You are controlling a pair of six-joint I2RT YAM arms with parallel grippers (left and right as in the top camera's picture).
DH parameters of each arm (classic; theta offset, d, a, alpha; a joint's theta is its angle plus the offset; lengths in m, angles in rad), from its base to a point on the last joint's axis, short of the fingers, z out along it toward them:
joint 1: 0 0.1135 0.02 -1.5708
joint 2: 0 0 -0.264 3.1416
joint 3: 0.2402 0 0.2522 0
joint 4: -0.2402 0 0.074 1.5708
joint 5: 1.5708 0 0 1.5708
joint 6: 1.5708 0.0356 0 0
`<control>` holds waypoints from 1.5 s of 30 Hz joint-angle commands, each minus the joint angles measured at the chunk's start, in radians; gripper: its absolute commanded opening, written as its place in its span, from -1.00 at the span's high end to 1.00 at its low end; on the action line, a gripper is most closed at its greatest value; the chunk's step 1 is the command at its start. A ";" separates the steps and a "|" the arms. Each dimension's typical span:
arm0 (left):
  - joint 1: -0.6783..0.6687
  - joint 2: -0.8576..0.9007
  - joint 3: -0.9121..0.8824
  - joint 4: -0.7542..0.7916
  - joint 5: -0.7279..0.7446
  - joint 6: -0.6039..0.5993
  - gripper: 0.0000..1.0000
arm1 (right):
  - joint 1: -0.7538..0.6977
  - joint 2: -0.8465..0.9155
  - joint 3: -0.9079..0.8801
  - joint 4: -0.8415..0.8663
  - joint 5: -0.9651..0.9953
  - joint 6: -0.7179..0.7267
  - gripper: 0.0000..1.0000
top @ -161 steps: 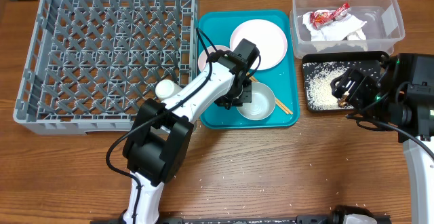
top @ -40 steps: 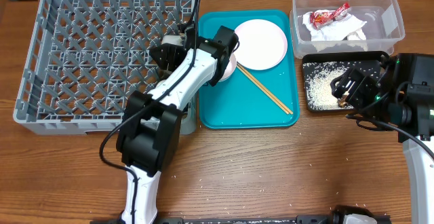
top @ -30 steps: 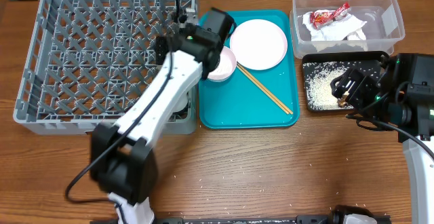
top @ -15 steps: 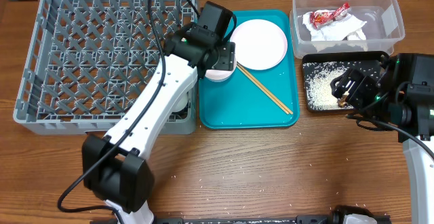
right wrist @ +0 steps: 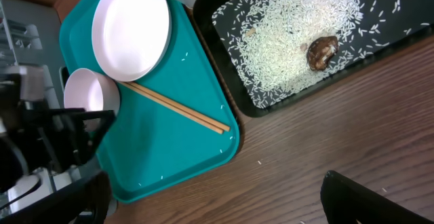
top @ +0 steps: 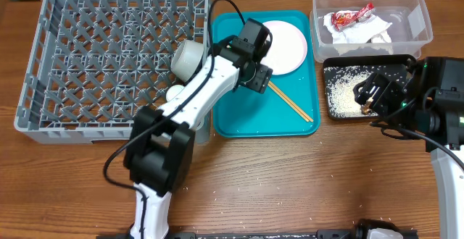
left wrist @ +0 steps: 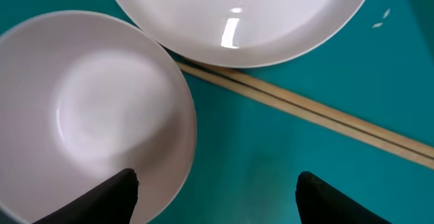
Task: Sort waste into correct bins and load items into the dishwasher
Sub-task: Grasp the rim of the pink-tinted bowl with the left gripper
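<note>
Teal serving tray (top: 246, 119) at the table's centre carries a white bowl (left wrist: 88, 115), a flat plate (left wrist: 237, 7) and a pair of wooden chopsticks (left wrist: 305, 112), with the left gripper (left wrist: 217, 187) poised just above them, jaws apart and holding nothing. One fingertip hangs over the bowl's near rim, the other over bare tray, and the chopsticks cross diagonally beyond the gap, touching the plate's edge. A second bowl (top: 187, 56) lies on its side at the right edge of the grey dish rack (top: 109, 51), with a small cup (top: 176, 93) nearby. The right gripper (top: 368, 94), spread wide and empty, hovers beside the black tray (top: 341, 66) of rice (right wrist: 285, 27) and a brown scrap (right wrist: 321, 51). The clear tub (top: 417, 22) holds the wrapper (top: 351, 14) and napkin (top: 362, 32).
</note>
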 commanded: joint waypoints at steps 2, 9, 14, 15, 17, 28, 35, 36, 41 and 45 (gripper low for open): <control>0.003 0.052 0.000 0.012 -0.009 0.078 -0.48 | -0.004 -0.003 0.018 0.002 0.007 -0.003 -1.00; -0.006 0.057 0.000 -0.020 0.026 0.059 -0.48 | -0.003 -0.003 0.018 0.002 0.007 -0.003 -1.00; -0.022 0.057 0.000 -0.085 0.162 -0.029 -0.49 | -0.004 -0.003 0.018 0.002 0.007 -0.003 -1.00; -0.024 0.057 0.000 -0.100 0.183 -0.050 -0.49 | -0.003 -0.003 0.018 0.002 0.007 -0.003 -1.00; -0.026 0.057 0.000 -0.134 0.229 -0.088 -0.49 | -0.003 -0.003 0.018 0.002 0.007 -0.003 -1.00; -0.039 0.055 0.001 -0.220 0.562 -0.114 -0.39 | -0.003 -0.003 0.018 0.002 0.007 -0.003 -1.00; -0.051 0.055 0.026 -0.218 0.573 -0.080 -0.41 | -0.003 -0.003 0.018 0.002 0.007 -0.003 -1.00; -0.051 0.055 0.052 -0.239 0.573 -0.052 -0.42 | -0.003 -0.003 0.018 0.002 0.007 -0.003 -1.00; -0.040 0.055 0.229 -0.397 0.483 0.027 -0.41 | -0.003 -0.003 0.018 0.002 0.007 -0.003 -1.00; -0.016 0.055 0.379 -0.529 0.222 0.046 -0.45 | -0.003 -0.003 0.018 0.002 0.007 -0.003 -1.00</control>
